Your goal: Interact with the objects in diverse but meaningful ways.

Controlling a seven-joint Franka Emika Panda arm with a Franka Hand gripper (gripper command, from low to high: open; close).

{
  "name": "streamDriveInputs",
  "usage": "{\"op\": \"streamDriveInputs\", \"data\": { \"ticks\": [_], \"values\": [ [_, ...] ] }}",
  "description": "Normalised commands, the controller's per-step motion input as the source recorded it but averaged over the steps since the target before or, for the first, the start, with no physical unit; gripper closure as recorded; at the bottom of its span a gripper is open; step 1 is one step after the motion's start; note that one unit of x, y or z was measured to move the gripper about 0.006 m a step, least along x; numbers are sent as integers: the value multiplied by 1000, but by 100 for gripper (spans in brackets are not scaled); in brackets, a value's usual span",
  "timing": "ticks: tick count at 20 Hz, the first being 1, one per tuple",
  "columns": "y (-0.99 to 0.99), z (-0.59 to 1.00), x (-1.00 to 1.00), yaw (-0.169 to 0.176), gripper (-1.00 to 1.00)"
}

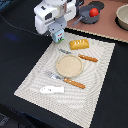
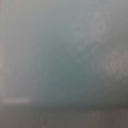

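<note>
The end effector (image 1: 58, 36) sits low over the far corner of the striped placemat (image 1: 35, 75), right at the milk carton (image 1: 59, 35), whose blue-and-white face shows just under the white arm housing. Its fingers are hidden by the housing, so I cannot tell how wide they stand or whether they grip the carton. The wrist view is only a grey-green blur. The bread loaf (image 1: 79, 44) lies on the mat just beside the carton. The plate (image 1: 68, 65) rests mid-mat, with the knife (image 1: 87, 58) on its far side and the fork (image 1: 66, 80) on its near side. The white fish piece (image 1: 52, 89) lies near the mat's front edge. The tomato (image 1: 93, 12) sits in the grey pot (image 1: 89, 18) on the pinkish-brown board (image 1: 20, 40) beyond the mat.
</note>
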Motion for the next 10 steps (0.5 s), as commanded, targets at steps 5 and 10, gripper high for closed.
{"op": "streamDriveInputs", "data": {
  "ticks": [5, 10],
  "values": [
    [79, -205, 0, 0, 100],
    [111, -66, 0, 1, -100]
  ]
}}
